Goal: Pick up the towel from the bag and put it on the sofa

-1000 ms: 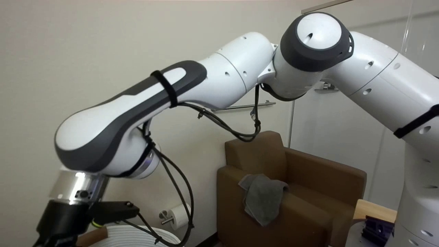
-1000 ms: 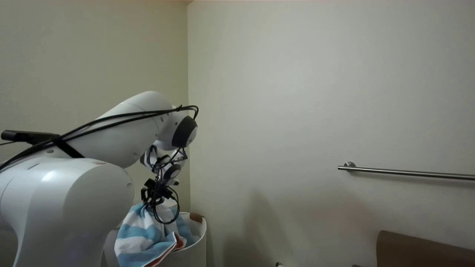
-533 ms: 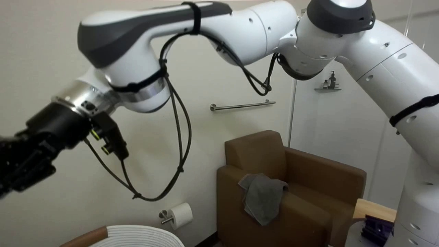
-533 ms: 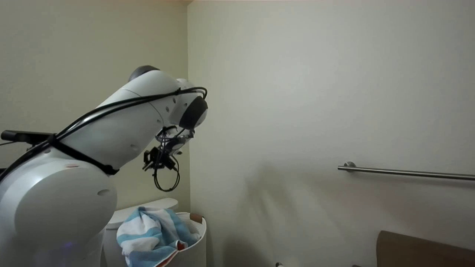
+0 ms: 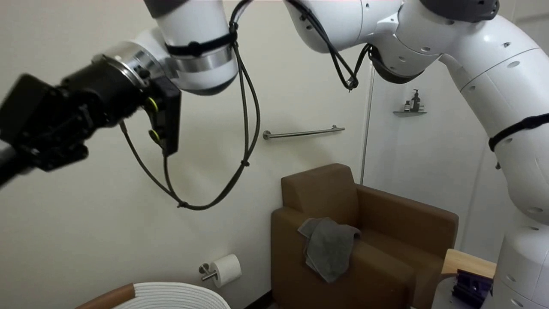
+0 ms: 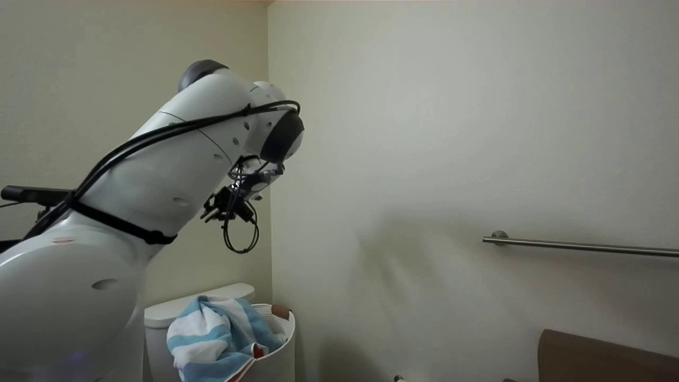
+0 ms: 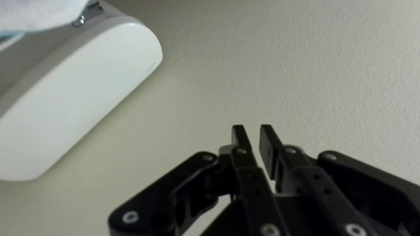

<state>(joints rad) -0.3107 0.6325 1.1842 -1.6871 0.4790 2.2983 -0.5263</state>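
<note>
"How did the striped towel [image 6: 212,339] look?"

"Pale blue and white, crumpled, a reddish patch by its lower edge. It lay bunched in the mouth of the white bag [image 6: 281,361] and spilled over the rim, its bottom cut off by the frame."

"And the grey towel [image 5: 330,249]?"

"Draped over an arm of the brown sofa [image 5: 326,193], one corner hanging down the outside."

"What of the gripper [image 7: 252,128]?"

"Narrow: a thin gap stood between its fingertips, wall [image 7: 183,124] showing through. It hung in the air, higher than the bag and apart from both towels."

"And the room?"

"The plain wall bore a metal rail [image 5: 304,134] above the sofa and, lower down, a toilet roll [image 5: 228,270]. Bottles [image 5: 415,103] stood on a small shelf [image 5: 409,113]. A white tank [image 6: 159,317] was by the striped towel; whether they touched, I couldn't tell."

"Anything in the way?"

"The robot arm [image 6: 175,170]. In an exterior view its thick links filled the left side. A dark purple object [image 5: 472,287] sat beside its lower end, near a wooden tabletop [image 5: 469,262]."
</note>
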